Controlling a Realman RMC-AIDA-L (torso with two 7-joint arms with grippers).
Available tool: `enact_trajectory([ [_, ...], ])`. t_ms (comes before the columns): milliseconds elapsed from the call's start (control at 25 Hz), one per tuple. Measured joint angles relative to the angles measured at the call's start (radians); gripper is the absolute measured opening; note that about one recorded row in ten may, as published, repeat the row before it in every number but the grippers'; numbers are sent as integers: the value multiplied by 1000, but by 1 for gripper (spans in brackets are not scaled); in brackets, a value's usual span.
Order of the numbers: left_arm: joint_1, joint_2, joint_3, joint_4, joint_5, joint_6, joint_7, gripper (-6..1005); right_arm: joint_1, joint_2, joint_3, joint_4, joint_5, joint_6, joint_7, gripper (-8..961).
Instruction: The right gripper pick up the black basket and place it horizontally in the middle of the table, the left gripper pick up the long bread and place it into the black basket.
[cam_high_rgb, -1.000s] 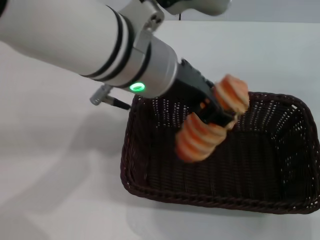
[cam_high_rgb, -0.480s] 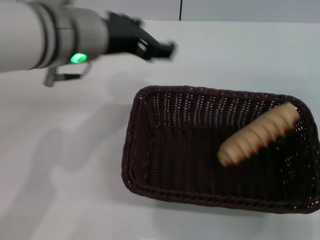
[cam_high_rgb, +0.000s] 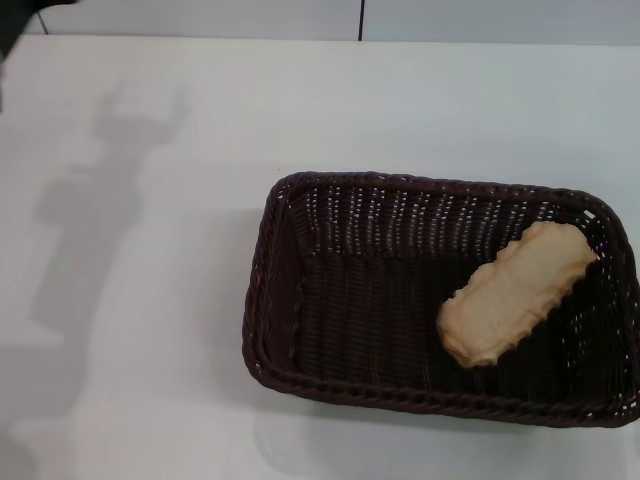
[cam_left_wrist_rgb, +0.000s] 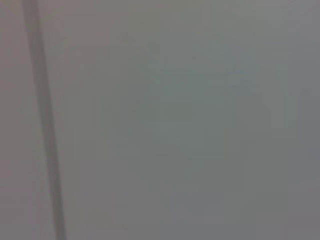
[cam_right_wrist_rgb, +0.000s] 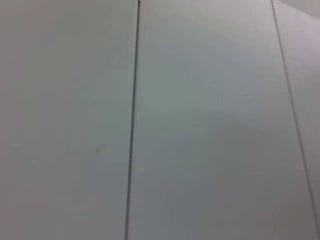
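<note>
The black basket (cam_high_rgb: 300, 300) sits on the white table (cam_high_rgb: 150, 250), right of centre in the head view, its long side running left to right. The long bread (cam_high_rgb: 515, 292) lies inside the basket at its right end, pale flat underside up, slanted. Only a dark sliver of the left arm shows at the top left corner of the head view, and its gripper is out of view. The right gripper is out of view. Both wrist views show only plain grey-white surfaces with thin dark seams.
The arm's shadow (cam_high_rgb: 90, 230) falls on the left part of the table. A grey wall with a vertical seam (cam_high_rgb: 360, 18) runs behind the table's far edge.
The left gripper let go of the bread, which dropped into the basket and rolled underside up. The left arm then pulled away up and to the left, out of the head view.
</note>
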Motion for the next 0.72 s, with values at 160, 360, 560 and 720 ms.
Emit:
enact_trajectory([
  [160, -7, 2, 8, 241, 8, 347, -154, 860, 24, -2, -10, 43, -6, -4, 67, 332],
  [360, -48, 5, 16, 489, 103, 633, -356, 860, 28, -2, -13, 57, -7, 2, 98, 332],
  [560, -127, 26, -42, 777, 245, 891, -694, 860, 18, 0, -24, 55, -7, 28, 96, 332],
  [720, -147, 31, -43, 867, 249, 994, -726, 860, 18, -2, -41, 59, -7, 37, 97, 332],
])
